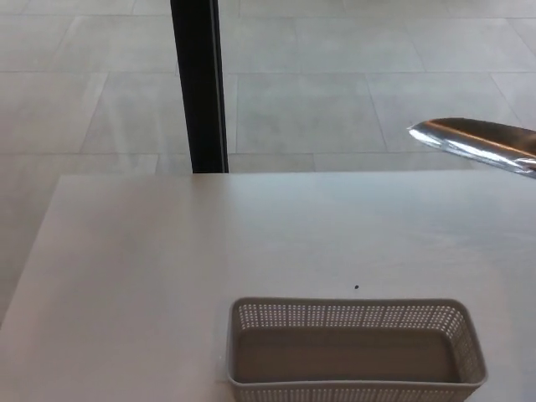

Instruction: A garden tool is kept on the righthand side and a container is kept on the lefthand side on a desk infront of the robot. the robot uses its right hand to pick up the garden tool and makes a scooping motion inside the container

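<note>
Steel trowel blade [479,142] juts in at the right edge, handle and hand cut off; basket [356,381] empty.

The basket [356,352] sits on the desk [167,268] at its near edge. The trowel blade [477,142] is far right, above the desk's far edge.

Views: one only, the head view; nothing is shared with a second camera.
Position: high above the near side of the desk [167,251].
Direction: forward and down, across the desk to the tiled floor [335,75] beyond.
Nearness: the basket [356,347] lies closest, cut by the bottom edge.
Far field: a black post [199,84] stands past the desk's far edge.
Right edge: cuts off the trowel blade [477,142].
</note>
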Available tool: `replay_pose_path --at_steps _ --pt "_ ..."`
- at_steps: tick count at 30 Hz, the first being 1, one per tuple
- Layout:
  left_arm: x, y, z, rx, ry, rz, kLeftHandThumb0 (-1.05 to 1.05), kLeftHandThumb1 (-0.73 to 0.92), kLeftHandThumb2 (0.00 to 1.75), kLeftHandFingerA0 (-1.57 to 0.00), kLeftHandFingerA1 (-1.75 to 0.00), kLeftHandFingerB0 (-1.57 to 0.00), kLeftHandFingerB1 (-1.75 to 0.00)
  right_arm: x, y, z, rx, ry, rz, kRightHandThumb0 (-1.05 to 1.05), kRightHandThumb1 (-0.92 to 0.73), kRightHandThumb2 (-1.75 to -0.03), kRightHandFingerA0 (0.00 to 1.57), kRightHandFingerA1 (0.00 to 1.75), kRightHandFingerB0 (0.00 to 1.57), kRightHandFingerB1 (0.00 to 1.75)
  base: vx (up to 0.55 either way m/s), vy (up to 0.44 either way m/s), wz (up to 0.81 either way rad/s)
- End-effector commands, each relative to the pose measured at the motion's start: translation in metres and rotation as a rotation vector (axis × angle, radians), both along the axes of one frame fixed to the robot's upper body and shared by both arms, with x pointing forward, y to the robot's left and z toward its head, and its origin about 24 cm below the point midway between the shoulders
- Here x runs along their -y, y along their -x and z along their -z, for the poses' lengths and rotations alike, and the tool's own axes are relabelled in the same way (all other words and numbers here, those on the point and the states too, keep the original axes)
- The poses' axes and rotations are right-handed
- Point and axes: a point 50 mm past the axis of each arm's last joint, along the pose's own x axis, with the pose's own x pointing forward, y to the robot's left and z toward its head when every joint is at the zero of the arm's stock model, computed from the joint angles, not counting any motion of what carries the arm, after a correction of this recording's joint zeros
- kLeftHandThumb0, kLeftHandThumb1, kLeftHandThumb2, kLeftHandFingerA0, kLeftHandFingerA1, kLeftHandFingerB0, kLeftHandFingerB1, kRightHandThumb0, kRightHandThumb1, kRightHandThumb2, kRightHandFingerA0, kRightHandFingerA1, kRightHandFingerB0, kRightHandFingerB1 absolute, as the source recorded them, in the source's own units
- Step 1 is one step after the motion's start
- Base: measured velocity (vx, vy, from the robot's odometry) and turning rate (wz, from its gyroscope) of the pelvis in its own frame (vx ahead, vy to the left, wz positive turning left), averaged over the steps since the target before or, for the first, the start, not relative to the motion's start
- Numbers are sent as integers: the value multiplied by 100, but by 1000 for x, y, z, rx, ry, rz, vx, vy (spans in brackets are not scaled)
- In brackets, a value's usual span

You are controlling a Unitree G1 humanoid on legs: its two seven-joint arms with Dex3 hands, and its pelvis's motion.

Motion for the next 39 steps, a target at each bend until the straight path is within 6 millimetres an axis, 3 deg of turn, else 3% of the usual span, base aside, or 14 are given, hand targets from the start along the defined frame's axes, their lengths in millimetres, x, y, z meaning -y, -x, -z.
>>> replay_pose_path --at_steps 1,6,7,10,11,12,13,14,15,16,25,33,38,39 --pt "-4 3 -3 -12 -23 40 -32 -32 118 -95 -109 -94 -102 21 8 10 12 -47 93 -27 -59 -89 92 175 70 156 0 0 0" --pt "-2 10 0 -26 -24 -4 -26 -31 116 -106 -104 -100 -101 31 11 35 -213 -38 244 -32 -57 -78 94 175 77 136 0 0 0" --pt "-2 10 0 -23 -23 -9 -22 -32 117 -108 -104 -102 -100 32 12 38 -230 -64 249 -33 -56 -72 93 175 85 104 0 0 0" --pt "-2 7 -1 -23 -24 2 -19 -33 117 -97 -107 -96 -102 32 12 48 -281 -68 262 -34 -61 -74 92 174 74 130 0 0 0" --pt "-2 7 -1 -27 -26 8 -22 -31 121 -97 -106 -93 -102 28 13 56 -310 -58 245 -38 -51 -100 121 132 85 102 0 0 0" --pt "-2 7 -1 -26 -26 9 -22 -31 121 -97 -106 -93 -102 27 13 56 -313 -57 243 -38 -51 -100 121 132 85 102 0 0 0" --pt "-2 6 0 -39 -34 -1 -22 -29 120 -98 -105 -92 -100 23 10 65 -408 -81 255 -34 -77 -67 90 167 73 127 0 0 0" --pt "-1 6 0 -30 -29 3 -25 -29 120 -97 -105 -91 -100 21 10 68 -409 -58 246 -35 -50 -94 118 133 81 105 0 0 0" --pt "-1 6 0 -12 -17 -24 -13 -32 122 -105 -107 -95 -102 18 9 71 -445 -62 243 -31 -66 -64 88 165 75 118 0 0 0" --pt "-1 6 0 -16 -18 -13 -18 -32 122 -103 -105 -93 -101 15 7 73 -485 -92 254 -33 -65 -59 89 160 80 98 0 0 0" --pt "0 8 1 2 -7 -21 -19 -34 122 -98 -107 -92 -103 11 -1 95 -728 -118 348 -36 -75 -63 90 132 77 67 0 0 0" --pt "-1 2 -1 9 -10 -9 -21 -35 126 -97 -109 -92 -102 5 -7 101 -776 -208 315 -35 -71 -63 84 142 51 52 0 0 0" --pt "0 2 0 6 -14 0 -31 -35 122 -99 -109 -94 -102 -1 -7 100 -828 -295 209 -49 -70 -60 74 99 48 48 0 0 0" --pt "0 2 0 5 -6 -11 -22 -32 123 -93 -110 -92 -102 -8 -4 100 -897 -306 181 -69 -57 -89 21 59 11 41 0 0 0"
